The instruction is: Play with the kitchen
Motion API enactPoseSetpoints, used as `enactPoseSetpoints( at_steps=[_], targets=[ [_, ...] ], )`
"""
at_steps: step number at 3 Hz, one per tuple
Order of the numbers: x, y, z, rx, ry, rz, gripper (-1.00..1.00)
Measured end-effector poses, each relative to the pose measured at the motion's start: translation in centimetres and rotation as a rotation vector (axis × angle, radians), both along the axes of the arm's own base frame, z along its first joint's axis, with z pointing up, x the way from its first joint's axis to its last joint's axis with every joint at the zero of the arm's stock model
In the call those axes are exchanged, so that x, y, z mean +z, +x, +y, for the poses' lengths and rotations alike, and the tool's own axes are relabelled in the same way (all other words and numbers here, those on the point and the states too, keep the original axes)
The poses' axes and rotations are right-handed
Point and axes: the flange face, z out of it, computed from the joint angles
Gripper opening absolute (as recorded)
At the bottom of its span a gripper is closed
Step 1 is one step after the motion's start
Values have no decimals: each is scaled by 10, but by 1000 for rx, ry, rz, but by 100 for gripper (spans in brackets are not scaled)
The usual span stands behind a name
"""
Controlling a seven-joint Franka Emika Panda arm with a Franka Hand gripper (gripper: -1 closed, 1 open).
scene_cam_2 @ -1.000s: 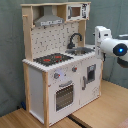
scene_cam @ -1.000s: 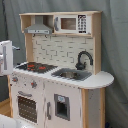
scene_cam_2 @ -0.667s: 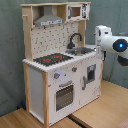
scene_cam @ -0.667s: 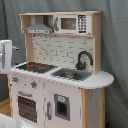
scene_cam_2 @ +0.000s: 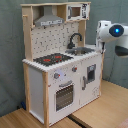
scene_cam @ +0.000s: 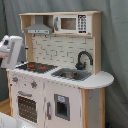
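Your arm [scene_cam_2: 111, 34] hangs in front of the kitchen [scene_cam_2: 60, 65], poised to reach in; I cannot tell its claw's state.

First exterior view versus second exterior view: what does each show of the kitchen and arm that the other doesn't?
Only the first exterior view shows the rounded counter end beside the sink and the microwave face-on, with its keypad.

Only the second exterior view shows the wooden floor under the kitchen, its plain side panel, and a blue light on the arm.

Both exterior views show the kitchen with its stovetop, black faucet, grey hood and oven door, with the white arm at the frame edge.
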Motion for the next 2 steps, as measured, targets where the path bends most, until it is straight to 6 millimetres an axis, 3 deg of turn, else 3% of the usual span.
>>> enactPoseSetpoints(
  at_steps=[1,2],
  targets=[
    [18,38,-31,-46,98,19,100],
    [22,76,-46,-58,176,42,100]
  ],
)
